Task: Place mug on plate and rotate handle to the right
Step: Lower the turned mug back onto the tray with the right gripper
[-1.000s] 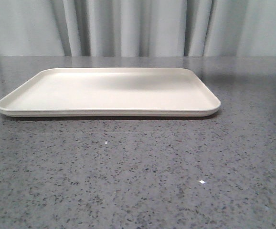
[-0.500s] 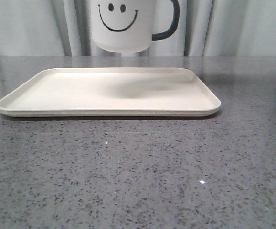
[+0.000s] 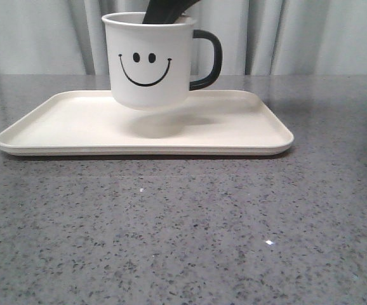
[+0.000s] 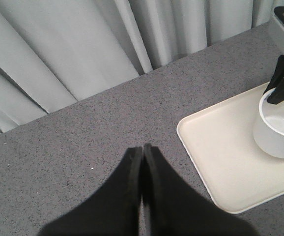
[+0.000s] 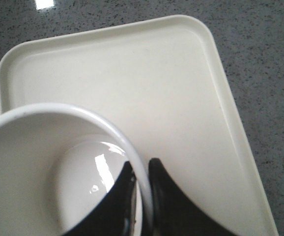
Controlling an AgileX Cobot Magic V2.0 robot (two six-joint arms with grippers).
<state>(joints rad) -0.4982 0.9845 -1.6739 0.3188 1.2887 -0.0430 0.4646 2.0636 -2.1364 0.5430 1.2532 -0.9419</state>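
The white mug (image 3: 150, 63) with the black smiley face hangs just above the cream plate (image 3: 56, 124), a shadow under it. Its black handle (image 3: 209, 58) points to the right in the front view. My right gripper (image 5: 141, 167) is shut on the mug's rim (image 5: 132, 152), one finger inside and one outside. In the left wrist view the mug (image 4: 279, 130) shows over the plate (image 4: 220, 147). My left gripper (image 4: 143, 147) is shut and holds nothing, above the bare counter away from the plate.
A grey speckled counter (image 3: 183, 229) runs under everything. Pale curtains (image 3: 310, 35) hang along its far edge.
The mug came down from above into view and now hangs low over the plate; before that the plate stood bare.
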